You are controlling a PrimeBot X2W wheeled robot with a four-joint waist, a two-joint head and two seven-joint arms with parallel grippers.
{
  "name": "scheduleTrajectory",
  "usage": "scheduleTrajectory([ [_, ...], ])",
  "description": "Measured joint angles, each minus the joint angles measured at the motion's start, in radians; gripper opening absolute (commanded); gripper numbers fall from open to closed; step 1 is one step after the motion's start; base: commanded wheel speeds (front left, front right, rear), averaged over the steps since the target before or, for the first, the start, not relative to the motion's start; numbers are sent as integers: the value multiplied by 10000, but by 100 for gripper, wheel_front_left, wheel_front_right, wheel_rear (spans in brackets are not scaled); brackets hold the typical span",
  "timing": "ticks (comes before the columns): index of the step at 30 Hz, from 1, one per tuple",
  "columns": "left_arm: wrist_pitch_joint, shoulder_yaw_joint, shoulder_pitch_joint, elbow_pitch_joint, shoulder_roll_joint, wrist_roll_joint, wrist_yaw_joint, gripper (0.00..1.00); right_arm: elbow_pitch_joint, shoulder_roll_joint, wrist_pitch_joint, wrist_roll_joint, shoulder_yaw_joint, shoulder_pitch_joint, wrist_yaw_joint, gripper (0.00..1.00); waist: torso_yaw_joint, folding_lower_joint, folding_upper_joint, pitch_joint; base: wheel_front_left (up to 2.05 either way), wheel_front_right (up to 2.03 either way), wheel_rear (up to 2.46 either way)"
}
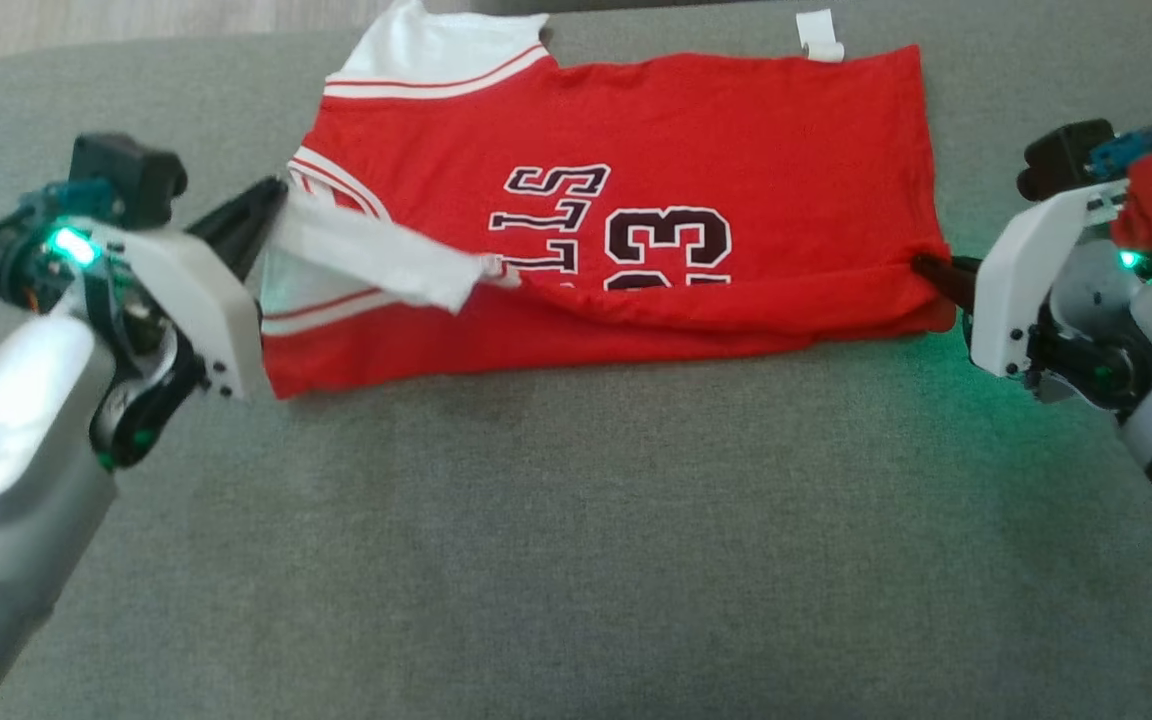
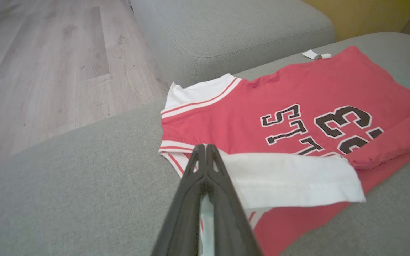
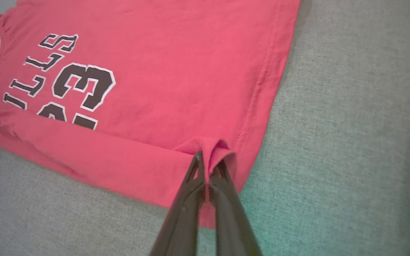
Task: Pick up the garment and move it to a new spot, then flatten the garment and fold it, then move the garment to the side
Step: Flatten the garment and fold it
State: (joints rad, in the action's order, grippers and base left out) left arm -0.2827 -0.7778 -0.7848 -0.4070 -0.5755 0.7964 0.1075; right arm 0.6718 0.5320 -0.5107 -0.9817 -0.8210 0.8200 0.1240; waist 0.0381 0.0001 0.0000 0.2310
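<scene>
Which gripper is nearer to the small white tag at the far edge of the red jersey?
The right. The right gripper pinches the hem corner of the jersey, on the side of the tag; the left gripper holds the white sleeve at the opposite end.

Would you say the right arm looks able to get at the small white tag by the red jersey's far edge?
Probably not yet: the right end effector is shut on a near corner of the red fabric jersey and must let go first. Nothing else blocks the small white tag.
</scene>
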Motion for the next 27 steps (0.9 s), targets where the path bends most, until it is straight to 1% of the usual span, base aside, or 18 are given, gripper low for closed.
scheduleTrajectory([
  [6, 520, -366, -742, -949, 397, -431, 161, 0, 203, -265, -19, 109, -207, 259, 0, 0, -108, 0, 0, 257, 0, 0, 0],
  [9, 790, -581, -965, -1394, 569, -616, 163, 0, 314, -337, -79, 153, -267, 373, 0, 0, -144, -1, 0, 349, 0, 0, 0],
  [11, 1120, -673, -1127, -1743, 698, -815, 165, 100, 412, -372, -73, 153, -303, 450, 0, 0, -146, -1, 0, 409, 0, 0, 0],
  [12, 1335, -673, -1218, -1918, 780, -907, 161, 100, 468, -397, 21, 153, -295, 500, 0, 38, -139, -1, 0, 437, 0, 0, 0],
  [13, 1875, -652, -1459, -2263, 965, -1122, 136, 100, 637, -487, 550, 247, -142, 630, 0, 100, -108, -1, 0, 491, 0, 0, 0],
  [17, 3285, -516, -1938, -2805, 1407, -1423, -201, 100, 1037, -702, 1812, 667, 157, 1081, 0, 100, -33, -1, 0, 569, 0, 0, 0],
  [21, 4358, -293, -2156, -3260, 1762, -1482, -295, 100, 1595, -851, 3187, 1189, 418, 1440, 0, 100, 58, -1, 0, 566, 0, 0, 0],
  [24, 4886, -81, -2157, -3509, 1939, -1471, -336, 100, 1885, -901, 4184, 1559, 454, 1444, 0, 100, 136, 0, 0, 495, 0, 0, 0],
  [27, 5202, 284, -2148, -3522, 2113, -1323, -472, 100, 1973, -993, 5507, 1927, 623, 1442, 0, 100, 196, -1, 0, 318, 0, 0, 0],
])
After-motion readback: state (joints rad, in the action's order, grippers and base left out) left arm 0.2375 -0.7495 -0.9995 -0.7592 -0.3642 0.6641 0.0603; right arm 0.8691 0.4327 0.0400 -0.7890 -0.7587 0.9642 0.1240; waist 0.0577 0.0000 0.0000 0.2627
